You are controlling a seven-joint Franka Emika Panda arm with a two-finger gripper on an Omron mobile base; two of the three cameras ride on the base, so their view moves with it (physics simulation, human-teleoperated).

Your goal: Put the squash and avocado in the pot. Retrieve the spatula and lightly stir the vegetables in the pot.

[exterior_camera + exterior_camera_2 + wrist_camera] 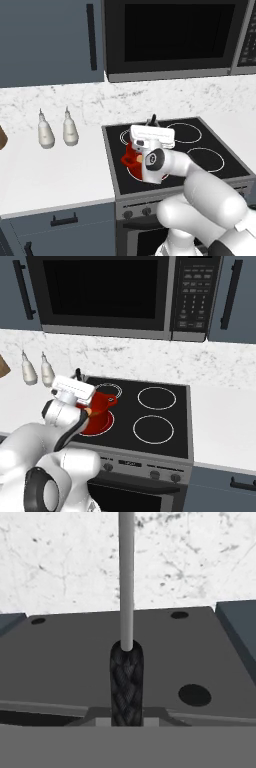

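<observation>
End effector point(126, 719) clamps spatula's point(126, 637) woven-textured black handle above round red pot point(102, 406).

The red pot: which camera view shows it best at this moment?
The right base view: the pot sits on the stove's front-left burner, its red rim and one loop handle clear beside the arm. In the left base view only a red sliver peeks past the gripper.

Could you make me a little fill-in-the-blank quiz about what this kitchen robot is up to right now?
1. The pot on the stove is bright ____.
2. Above the stove hangs a dark ____.
3. On the counter left of the stove stand ____ pale bottles.
4. The gripper is shut on a thin ____ handle.

Missing words: red; microwave; two; black
</observation>
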